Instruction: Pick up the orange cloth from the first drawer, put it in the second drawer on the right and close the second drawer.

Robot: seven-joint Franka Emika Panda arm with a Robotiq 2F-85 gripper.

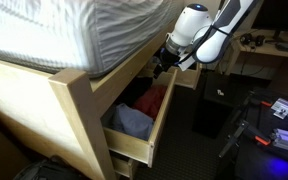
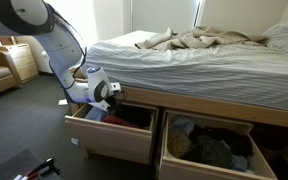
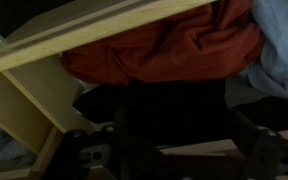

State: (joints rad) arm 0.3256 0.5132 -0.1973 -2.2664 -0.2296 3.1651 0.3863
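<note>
The orange cloth [image 1: 154,100] lies bunched in the open first drawer [image 1: 130,140] under the bed, next to a blue-grey cloth [image 1: 132,120]. In the wrist view the orange cloth [image 3: 174,50] lies just under the drawer's wooden front panel. My gripper [image 1: 162,68] hangs over the back of this drawer, just above the cloth, and also shows in an exterior view [image 2: 114,94]. In the wrist view its dark fingers [image 3: 179,140] stand apart with nothing between them. The second drawer [image 2: 199,165] is open beside the first [image 2: 109,135] and holds dark and blue clothes [image 2: 212,148].
The bed rail [image 3: 84,40] and mattress [image 1: 74,35] overhang the drawer closely. A pale blue cloth [image 3: 284,50] lies beside the orange one. A dresser [image 2: 19,62] stands far off. Dark equipment and cables [image 1: 254,125] lie on the floor.
</note>
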